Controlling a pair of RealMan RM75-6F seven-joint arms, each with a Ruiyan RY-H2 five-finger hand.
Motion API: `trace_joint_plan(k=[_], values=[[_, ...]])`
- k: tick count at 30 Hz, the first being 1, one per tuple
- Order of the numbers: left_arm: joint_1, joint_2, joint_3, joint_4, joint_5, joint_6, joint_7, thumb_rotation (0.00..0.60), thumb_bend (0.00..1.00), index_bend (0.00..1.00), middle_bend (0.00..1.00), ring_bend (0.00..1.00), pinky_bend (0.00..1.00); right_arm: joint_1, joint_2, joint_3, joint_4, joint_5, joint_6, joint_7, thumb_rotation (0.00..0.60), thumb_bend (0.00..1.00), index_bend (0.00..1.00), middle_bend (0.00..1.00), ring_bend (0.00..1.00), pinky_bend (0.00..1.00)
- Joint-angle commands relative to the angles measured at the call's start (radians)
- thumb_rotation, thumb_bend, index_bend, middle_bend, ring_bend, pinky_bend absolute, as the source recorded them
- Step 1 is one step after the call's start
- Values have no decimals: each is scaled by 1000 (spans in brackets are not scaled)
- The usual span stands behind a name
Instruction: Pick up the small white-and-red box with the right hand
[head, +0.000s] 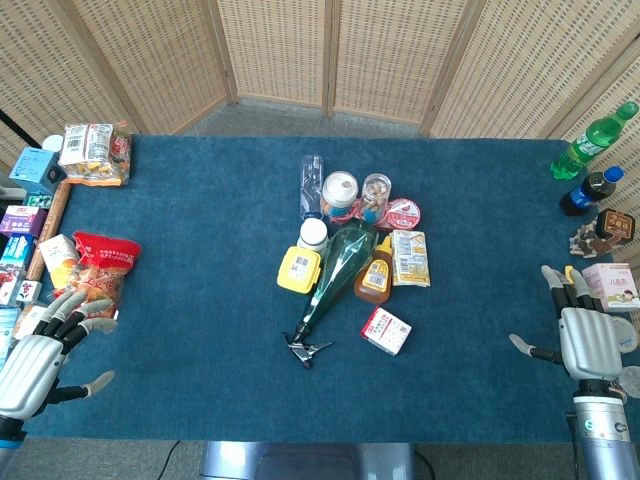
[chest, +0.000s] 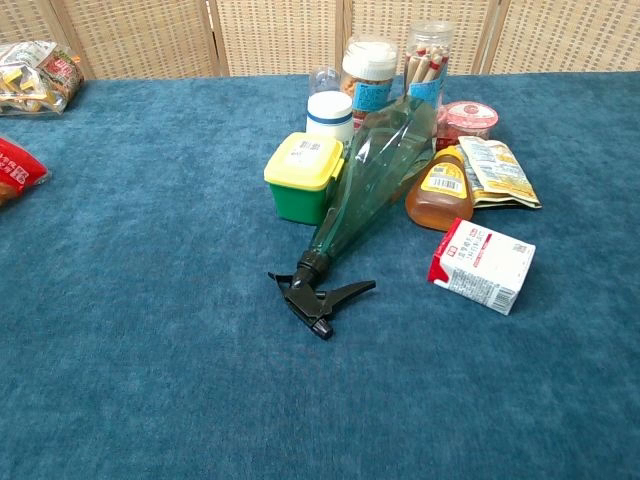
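Small white-and-red box (head: 386, 330) (chest: 482, 265) lies flat beside the green spray bottle (head: 338, 270) (chest: 372, 180).

A blue carpeted desk (head: 200, 300) fills the frame, with woven wicker screens (head: 280, 50) across the top. At centre a green spray bottle (head: 338, 270) lies on its side, its black trigger toward the lower left. Just left of it sits a yellow-lidded green tub (head: 298, 269) with a white jar (head: 313, 234) above it. A honey bottle (head: 376, 272) and a snack packet (head: 410, 258) lie to its right. Snack bags (head: 92, 152) occupy the upper left; a green soda bottle (head: 592, 140) lies at the upper right.
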Motion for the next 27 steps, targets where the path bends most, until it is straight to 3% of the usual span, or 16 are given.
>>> trace_joint_plan(k=[1,13,21,27], values=[[-2,-2,0,2,-4,-5,-2,600,242,312,208,2,0,4,0,0,-6,2,-11,11,477,98,0,143,0,170],[-2,2,-2,7,6,5,-9,600,240,311,207,2,0,2,20,-13,-21,-21,-31,60,478,98,0,143,0,169],[-20,10,-14,0,7,-7,-16,600,242,311,206,2,0,30,44,-39,-53,-57,-106,97,475,98,0,132,0,169],[-44,29,-23,-6,5,-29,-37,600,242,309,206,2,0,55,33,-55,-81,-72,-152,80,475,90,0,63,0,145]])
